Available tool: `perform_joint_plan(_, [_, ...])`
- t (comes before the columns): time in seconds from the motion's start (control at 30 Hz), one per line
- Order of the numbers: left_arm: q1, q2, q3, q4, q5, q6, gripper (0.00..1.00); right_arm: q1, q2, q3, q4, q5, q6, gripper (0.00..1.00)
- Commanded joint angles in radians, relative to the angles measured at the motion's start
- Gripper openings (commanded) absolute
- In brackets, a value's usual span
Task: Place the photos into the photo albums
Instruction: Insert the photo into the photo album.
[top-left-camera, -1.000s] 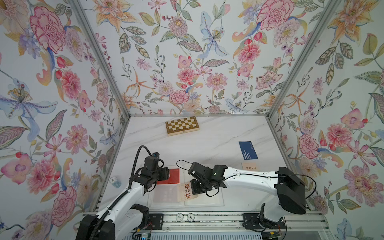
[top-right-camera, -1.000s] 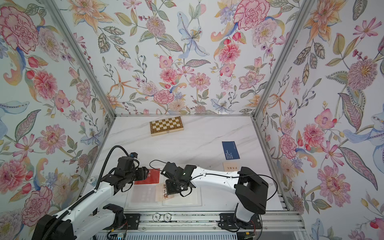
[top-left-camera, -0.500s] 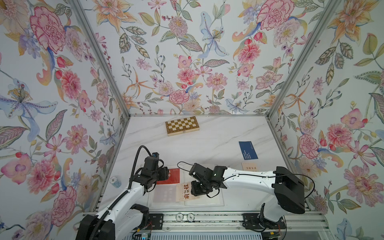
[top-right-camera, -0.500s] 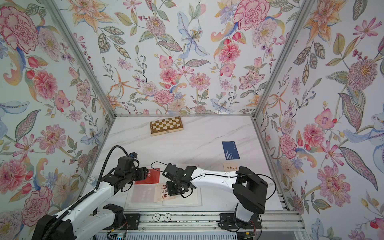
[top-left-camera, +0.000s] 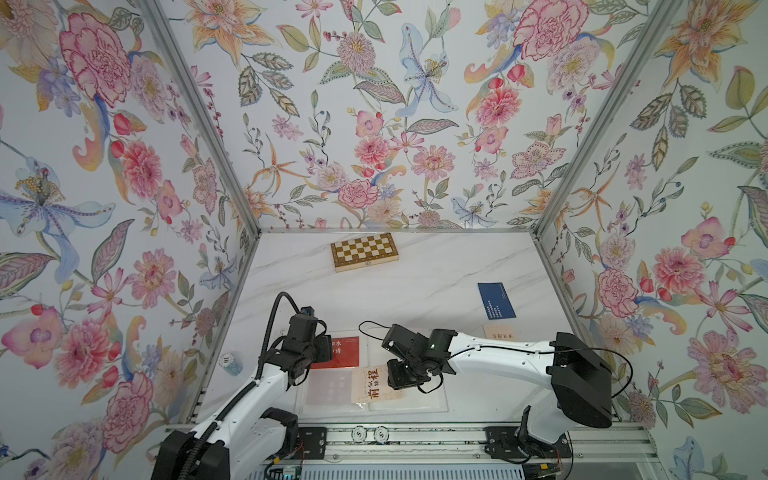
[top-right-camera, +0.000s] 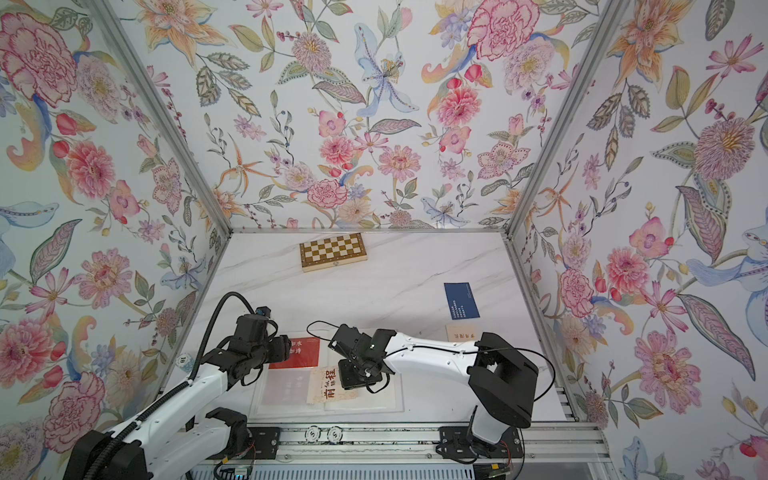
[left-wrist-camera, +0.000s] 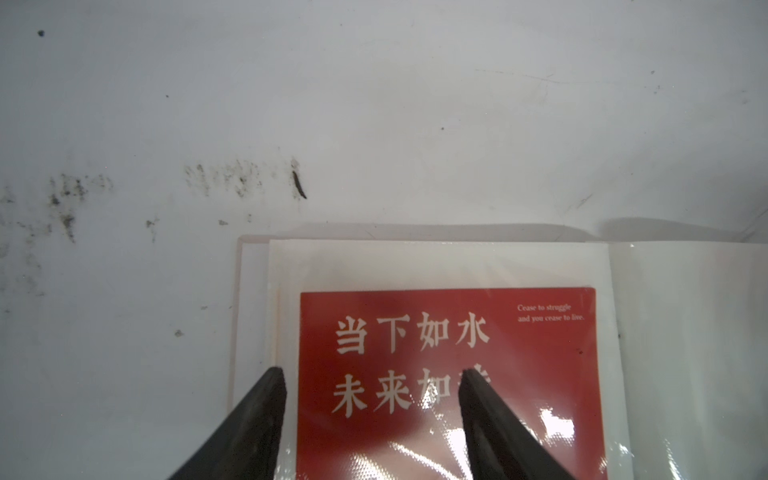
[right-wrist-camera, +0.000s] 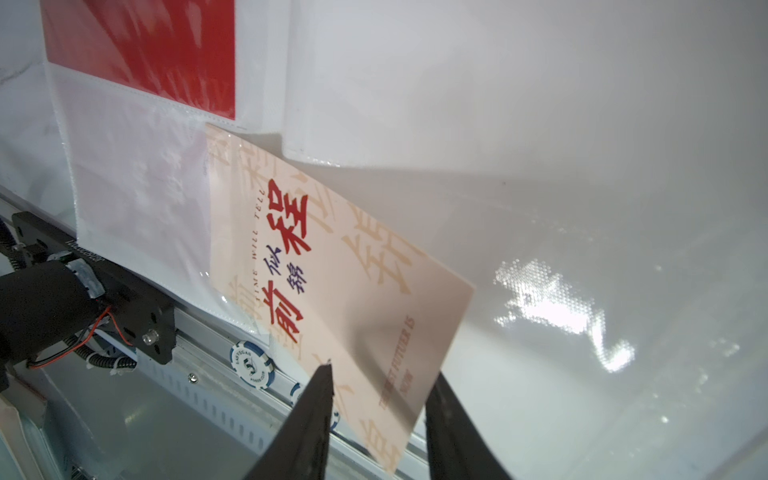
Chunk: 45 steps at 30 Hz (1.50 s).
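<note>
Two arms low over album | left gripper apart above red card | right gripper apart astride edge of cream card

Both low and close together, left claw and right claw, jaws apart on each.

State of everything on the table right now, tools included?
Album: open, flat.
Red card: fully in a sleeve.
Cream card: partway into a sleeve, skewed.
Navy card: loose on table.
Second cream card: loose on table.
Chessboard box: closed.
Left tool: open, over red card.
Right tool: open, astride cream card's end.
</note>
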Motion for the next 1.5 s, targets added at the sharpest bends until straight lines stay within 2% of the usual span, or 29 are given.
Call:
perform_joint_plan(0.0, [-0.008, -0.015, 0.01, -0.047, -0.046, -0.018, 0.65, 0.014, 0.037, 0.04, -0.024, 0.008, -0.021, 0.38])
perform_joint_plan(0.47, [-0.006, -0.027, -0.005, -0.057, -0.033, -0.03, 0.65, 0.025, 0.173, 0.158, 0.023, -0.078, -0.069, 0.38])
perform_joint_plan(0.87, [-0.005, 0.031, 0.004, -0.045, -0.031, -0.035, 0.65, 0.028, 0.266, 0.259, 0.025, -0.147, -0.117, 0.38])
perform_joint_plan(1.47, [0.003, 0.016, -0.007, -0.038, -0.012, -0.035, 0.65, 0.027, 0.372, 0.334, 0.073, -0.248, -0.154, 0.37])
